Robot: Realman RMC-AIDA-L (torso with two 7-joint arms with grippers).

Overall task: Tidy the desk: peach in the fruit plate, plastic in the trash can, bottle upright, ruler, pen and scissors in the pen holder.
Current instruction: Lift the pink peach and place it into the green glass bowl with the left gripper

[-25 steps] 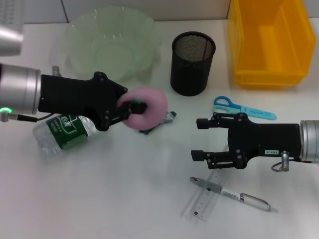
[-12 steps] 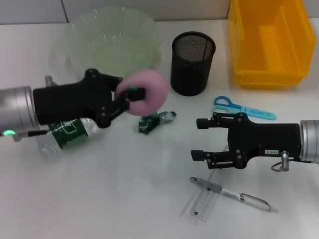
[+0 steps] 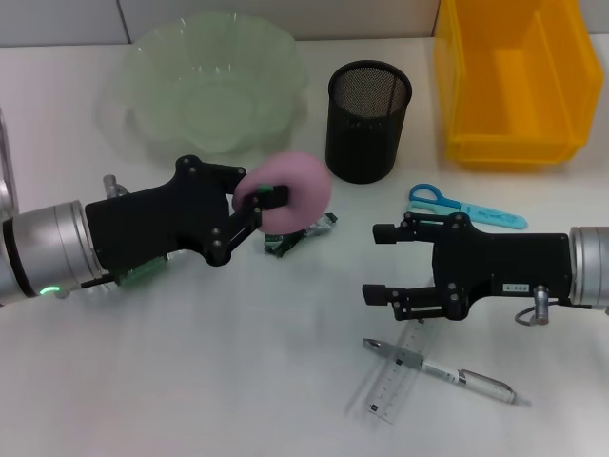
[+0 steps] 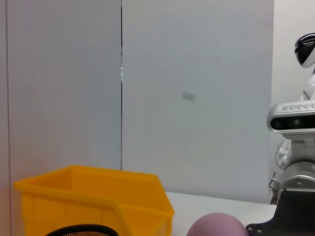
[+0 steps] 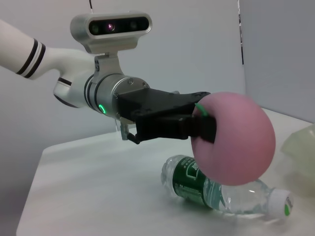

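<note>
My left gripper is shut on the pink peach and holds it above the table, just in front of the pale green fruit plate. The right wrist view shows the same peach above the lying bottle, which my left arm mostly hides in the head view. A crumpled plastic wrapper lies just under the peach. My right gripper hovers open near the ruler and pen. Blue scissors lie beyond it. The black mesh pen holder stands upright.
The yellow trash can stands at the back right, beside the pen holder. In the left wrist view the yellow bin and the peach top show low down. A white wall runs behind the table.
My left arm has turned, carrying the peach slightly to the right and covering more of the bottle. The right arm has not moved.
</note>
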